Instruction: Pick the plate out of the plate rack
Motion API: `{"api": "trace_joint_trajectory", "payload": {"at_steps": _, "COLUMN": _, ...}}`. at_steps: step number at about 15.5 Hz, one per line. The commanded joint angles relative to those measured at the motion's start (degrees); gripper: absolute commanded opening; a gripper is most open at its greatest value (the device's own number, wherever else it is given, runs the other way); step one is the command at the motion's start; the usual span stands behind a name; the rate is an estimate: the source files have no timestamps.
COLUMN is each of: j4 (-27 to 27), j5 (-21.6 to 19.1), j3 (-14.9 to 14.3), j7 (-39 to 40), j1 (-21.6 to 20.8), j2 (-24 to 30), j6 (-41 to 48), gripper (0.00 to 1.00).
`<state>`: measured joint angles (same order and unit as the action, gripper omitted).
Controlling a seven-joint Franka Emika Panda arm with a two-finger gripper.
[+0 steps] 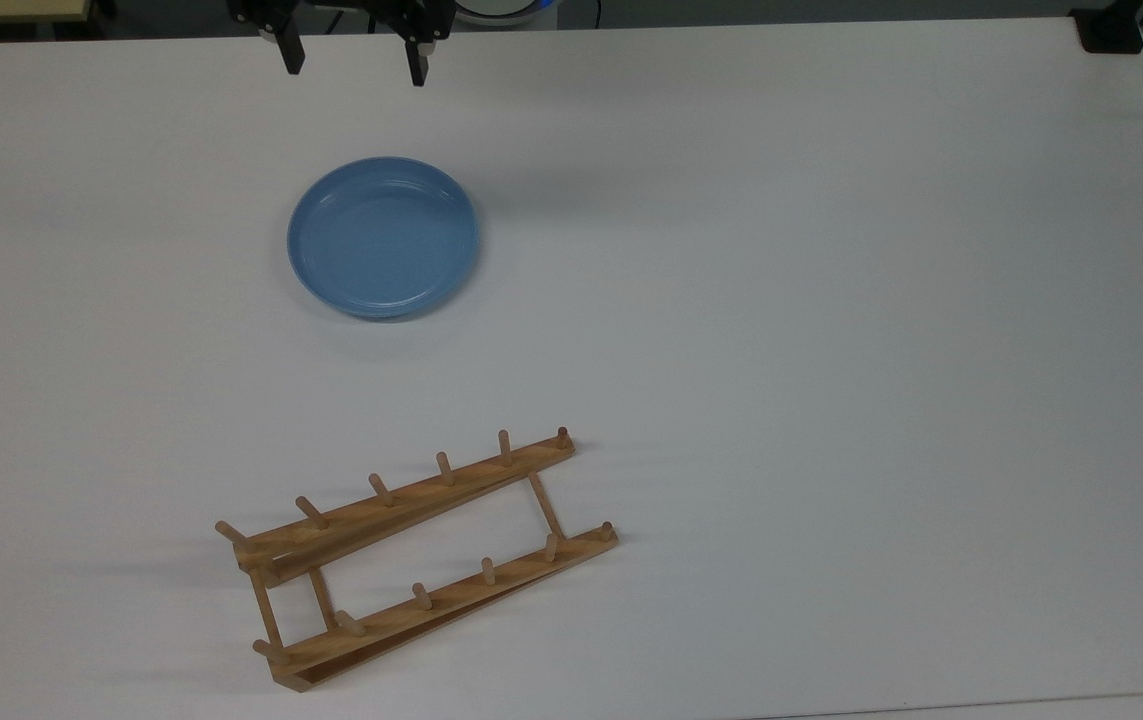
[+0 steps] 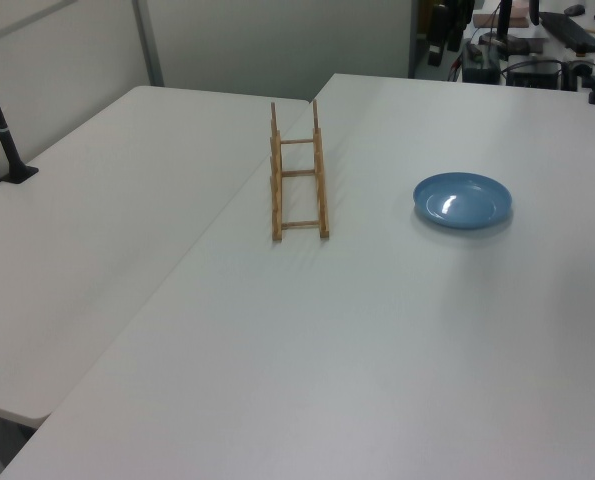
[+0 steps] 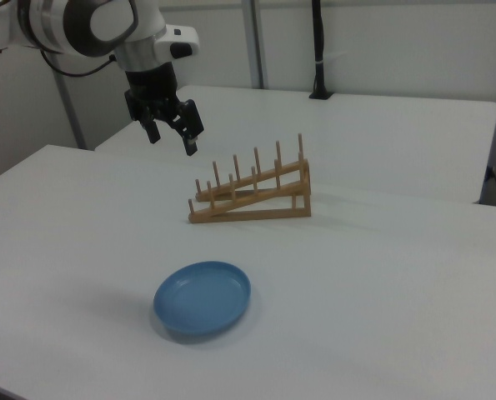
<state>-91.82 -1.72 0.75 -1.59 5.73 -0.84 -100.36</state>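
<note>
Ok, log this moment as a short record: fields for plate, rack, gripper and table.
plate: light-blue plate, lying flat on the table, apart from the rack
plate rack: wooden plate rack, no plate in it, pegs upright
gripper: gripper open, holding nothing, raised above the table, off to one side of the plate
table: white table, bearing the plate and the rack

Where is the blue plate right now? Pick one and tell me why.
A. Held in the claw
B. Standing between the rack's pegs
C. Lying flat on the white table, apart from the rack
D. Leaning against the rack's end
C: the plate lies flat on the table, apart from the plate rack, while the open claw hangs above, holding nothing.
</note>
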Motion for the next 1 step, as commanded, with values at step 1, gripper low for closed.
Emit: {"api": "trace_joint_trajectory", "payload": {"at_steps": 1, "j4": -0.03, "j5": 0.93, "j3": -0.92, "j7": -0.69, "j1": -1.07, "j2": 0.31, "j6": -1.16, "gripper": 1.0}}
